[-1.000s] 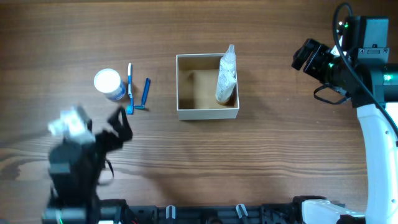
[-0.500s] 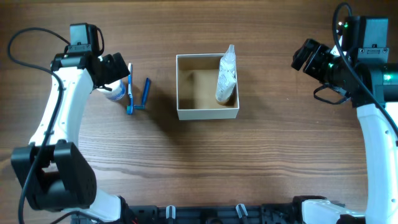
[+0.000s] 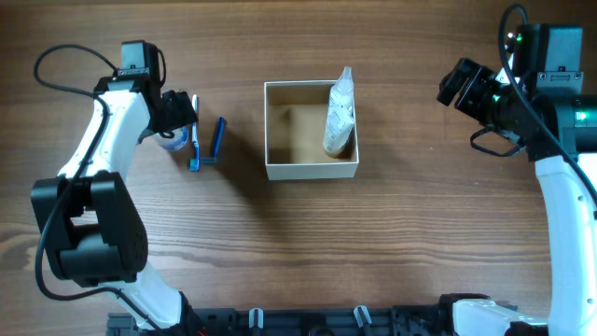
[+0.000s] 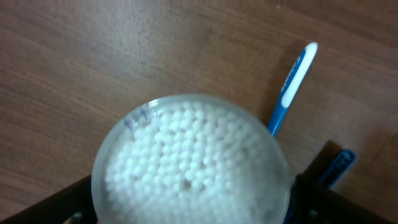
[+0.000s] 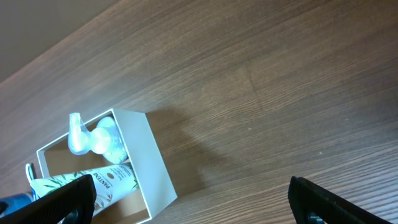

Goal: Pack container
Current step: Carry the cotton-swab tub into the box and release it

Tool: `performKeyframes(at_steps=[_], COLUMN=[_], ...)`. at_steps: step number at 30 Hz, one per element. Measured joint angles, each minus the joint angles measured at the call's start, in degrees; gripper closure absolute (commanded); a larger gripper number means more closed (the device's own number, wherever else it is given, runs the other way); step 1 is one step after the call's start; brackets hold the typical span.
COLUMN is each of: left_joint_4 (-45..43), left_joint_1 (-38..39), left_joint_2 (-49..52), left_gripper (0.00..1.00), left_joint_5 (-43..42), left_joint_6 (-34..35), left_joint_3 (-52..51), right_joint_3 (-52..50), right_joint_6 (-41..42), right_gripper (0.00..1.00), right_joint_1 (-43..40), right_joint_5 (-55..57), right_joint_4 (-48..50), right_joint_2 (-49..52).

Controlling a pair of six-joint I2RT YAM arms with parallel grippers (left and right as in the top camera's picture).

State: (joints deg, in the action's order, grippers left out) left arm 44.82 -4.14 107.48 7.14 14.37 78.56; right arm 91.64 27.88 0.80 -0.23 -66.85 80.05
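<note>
The container (image 3: 312,169), a white-walled square box with a tan inside, stands mid-table and holds a white Pantene tube (image 3: 340,114) along its right wall. It also shows in the right wrist view (image 5: 149,162) with the tube (image 5: 93,180). My left gripper (image 3: 177,117) is open and straddles a round jar of cotton swabs (image 4: 189,155), one finger on each side. A blue-and-white toothbrush (image 3: 195,131) and a blue razor (image 3: 217,140) lie just right of the jar (image 3: 166,140). My right gripper (image 3: 462,84) is open and empty, far right of the container.
The toothbrush (image 4: 292,84) and the razor (image 4: 336,167) lie close to my left gripper's right finger. Bare wood surrounds the container. The right arm's white body (image 3: 569,233) runs down the right edge.
My left arm has swung from the front left of the table up to the jar and now sits over it. The right arm and the container have not moved.
</note>
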Motion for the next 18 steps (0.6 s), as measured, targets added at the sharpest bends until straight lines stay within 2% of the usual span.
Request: performKeyframes(at_steps=[1, 3, 8, 12, 15, 18], left_joint_4=[-0.2, -0.2, 0.0, 6.0, 10.6, 11.1], left_joint_1=[0.0, 0.0, 0.0, 0.4, 3.5, 8.6], left_joint_2=[0.0, 0.0, 0.0, -1.7, -7.6, -14.6], left_gripper=[0.27, 0.33, 0.33, 0.32, 0.32, 0.32], left_joint_5=[0.2, 0.3, 0.5, 0.5, 0.5, -0.5], left_joint_6=[-0.2, -0.1, -0.4, -1.9, -2.4, -2.6], left_joint_3=[0.0, 0.0, 0.2, 1.6, 6.4, 8.8], right_joint_3=[0.0, 0.0, 0.0, 0.0, 0.0, 0.0], right_joint_6=[0.0, 0.0, 0.0, 0.0, 0.0, 0.0], right_gripper=[0.0, 0.0, 0.0, 0.0, 0.0, 0.0], right_joint_1=[0.0, 0.0, 0.0, 0.0, 0.0, 0.0], right_joint_5=[0.0, 0.0, 0.0, 0.0, 0.0, 0.0], right_joint_4=[0.0, 0.0, 0.0, 0.0, 0.0, 0.0], right_joint_2=[0.0, 0.0, 0.0, 0.0, 0.0, 0.0])
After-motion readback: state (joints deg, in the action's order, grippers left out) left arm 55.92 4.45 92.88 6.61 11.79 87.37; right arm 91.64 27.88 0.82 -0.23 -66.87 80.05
